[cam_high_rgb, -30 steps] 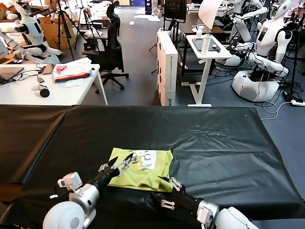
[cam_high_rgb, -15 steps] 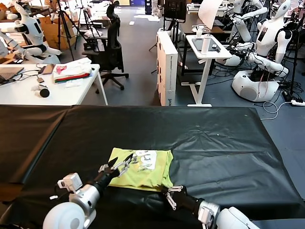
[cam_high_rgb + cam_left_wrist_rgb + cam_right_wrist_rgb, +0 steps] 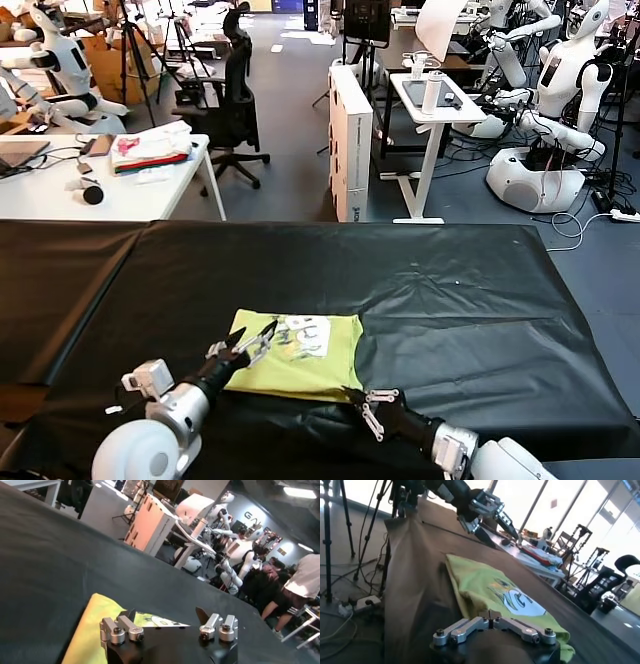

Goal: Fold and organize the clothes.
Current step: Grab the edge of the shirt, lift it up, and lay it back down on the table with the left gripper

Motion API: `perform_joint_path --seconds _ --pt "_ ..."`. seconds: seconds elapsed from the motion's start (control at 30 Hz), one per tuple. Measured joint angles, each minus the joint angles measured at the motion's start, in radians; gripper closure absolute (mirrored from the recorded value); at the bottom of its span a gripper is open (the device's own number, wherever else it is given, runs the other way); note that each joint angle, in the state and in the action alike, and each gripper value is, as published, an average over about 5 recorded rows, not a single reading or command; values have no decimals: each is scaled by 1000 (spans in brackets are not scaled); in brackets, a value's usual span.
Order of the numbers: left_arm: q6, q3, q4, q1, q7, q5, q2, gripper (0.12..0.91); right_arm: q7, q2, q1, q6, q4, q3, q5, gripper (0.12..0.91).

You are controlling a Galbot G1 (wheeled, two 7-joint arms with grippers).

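Note:
The clothes are one lime T-shirt (image 3: 300, 360), folded into a rectangle with its white graphic (image 3: 305, 335) up, lying on the black table (image 3: 450, 300) near the front. My left gripper (image 3: 255, 345) hovers open over the shirt's left edge; in the left wrist view its fingers (image 3: 125, 617) stand wide apart with the shirt (image 3: 92, 630) beneath. At the shirt's front right corner, my right gripper (image 3: 368, 408) has its tips together. The right wrist view shows that gripper (image 3: 490, 615) shut, nothing visible between the tips, and the shirt (image 3: 490, 587) just beyond them.
Behind the black table stands a white table (image 3: 60, 195) with a pile of folded garments (image 3: 150, 150). An office chair (image 3: 230, 110), a white desk (image 3: 430, 110) and other robots (image 3: 545, 120) fill the room farther back.
My right gripper has moved slightly to the right at the shirt's front right corner, and its fingers have come together. The left gripper and the shirt have stayed put.

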Motion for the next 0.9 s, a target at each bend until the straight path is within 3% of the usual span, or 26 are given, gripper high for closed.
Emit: perform_joint_path --seconds 0.17,0.23,0.33,0.43,0.53,0.73,0.9 --pt "-87 -3 33 2 73 88 32 123 19 26 -73 86 7 83 87 425" --pt "-145 -5 53 5 94 132 48 123 54 41 -117 90 16 125 134 292" --pt "-243 -6 91 11 104 188 64 123 122 71 -187 55 37 194 219 160" --pt "-332 -6 136 19 99 228 68 123 173 106 -249 6 61 266 296 124" --pt "-390 -9 180 26 84 235 61 123 196 139 -294 -21 85 329 342 119" --pt "-426 -17 237 38 67 200 38 123 214 169 -333 -43 123 414 380 118" --pt "-431 -16 253 48 67 145 21 123 217 177 -338 -49 136 441 389 118"
